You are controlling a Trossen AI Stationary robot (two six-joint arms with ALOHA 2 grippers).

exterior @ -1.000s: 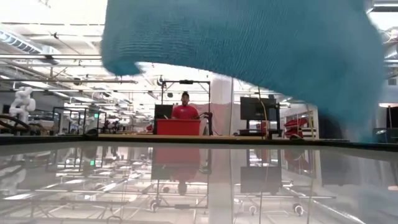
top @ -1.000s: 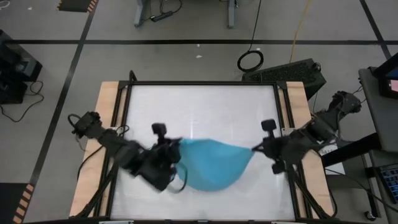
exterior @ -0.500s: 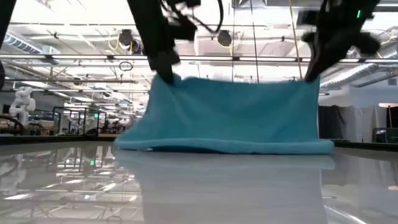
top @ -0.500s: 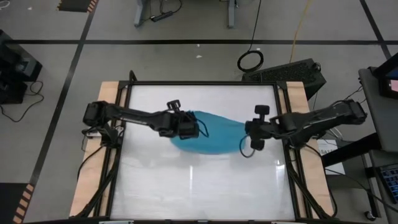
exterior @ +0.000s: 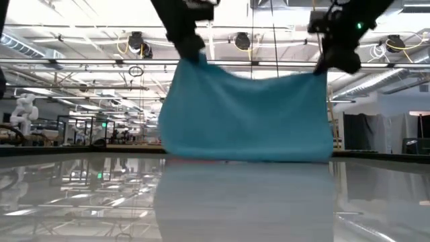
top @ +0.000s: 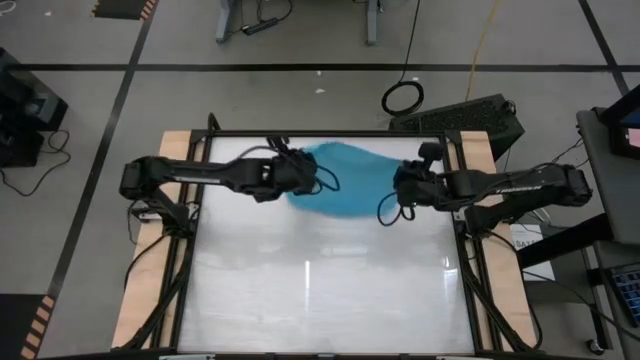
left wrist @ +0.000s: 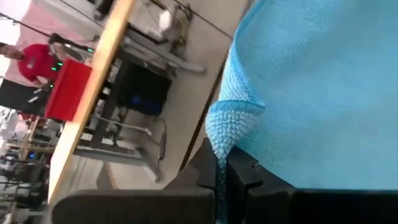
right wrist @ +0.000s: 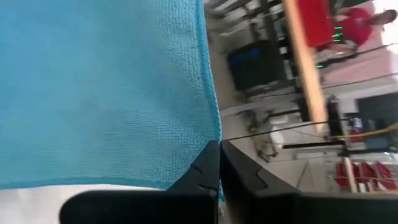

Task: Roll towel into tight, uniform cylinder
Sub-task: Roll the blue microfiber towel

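No containers on the table. Small turquoise-blue soft cloth towel (top: 340, 178) hangs spread between the two arms over the far half of the white glossy tabletop (top: 320, 290); low view shows its bottom edge at or just above the surface, cannot tell if touching. Left gripper (top: 300, 172) pinched tight on one upper corner of the towel; left wrist view shows the cloth corner nipped between the dark fingers (left wrist: 245, 177). Right gripper (top: 408, 186) pinched tight on the other upper corner; right wrist view shows the towel edge running down into the closed fingers (right wrist: 208, 168). Towel sags a little in the middle between the two grips, unrolled, flat sheet.

Tabletop is framed in black with light wooden side boards (top: 172, 160), otherwise bare, mirrors the towel in the low view. Grey floor with dark tape lines around the table. Coiled black cable (top: 402, 98) on the floor beyond the far edge. Room behind: open workshop, ceiling lights, racks; red bin (left wrist: 67, 93) and a person in a red top (right wrist: 357, 25) beyond the table.
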